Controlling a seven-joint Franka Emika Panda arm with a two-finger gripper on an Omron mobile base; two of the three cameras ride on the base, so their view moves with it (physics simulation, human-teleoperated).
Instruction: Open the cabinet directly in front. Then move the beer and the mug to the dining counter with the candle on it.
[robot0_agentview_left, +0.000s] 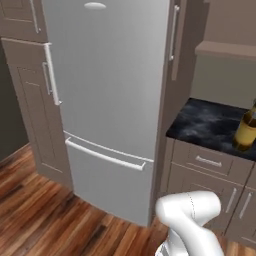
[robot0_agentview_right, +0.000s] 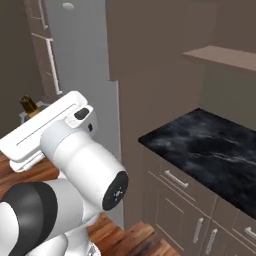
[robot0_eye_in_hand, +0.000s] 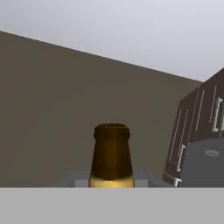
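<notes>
Domestic kitchen: tall silver fridge-freezer (robot0_agentview_left: 112, 100) with bar handles, far left; black marble worktop (robot0_agentview_left: 212, 125) over panelled brown drawer-and-door units (robot0_agentview_right: 190, 210), right; matching tall cabinets (robot0_agentview_left: 30, 90); wood-plank floor (robot0_agentview_left: 45, 220), near

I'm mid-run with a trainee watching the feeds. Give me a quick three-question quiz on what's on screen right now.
1. True or false: the gripper is shut on the neck of the beer.
2. Pick one: the worktop to the right of the fridge is A) plain white, B) black marble with pale veins, C) bare wood.
3. Fill the gap: the floor is made of ___ planks.

Key: 1 true; 2 B; 3 wooden.
</notes>
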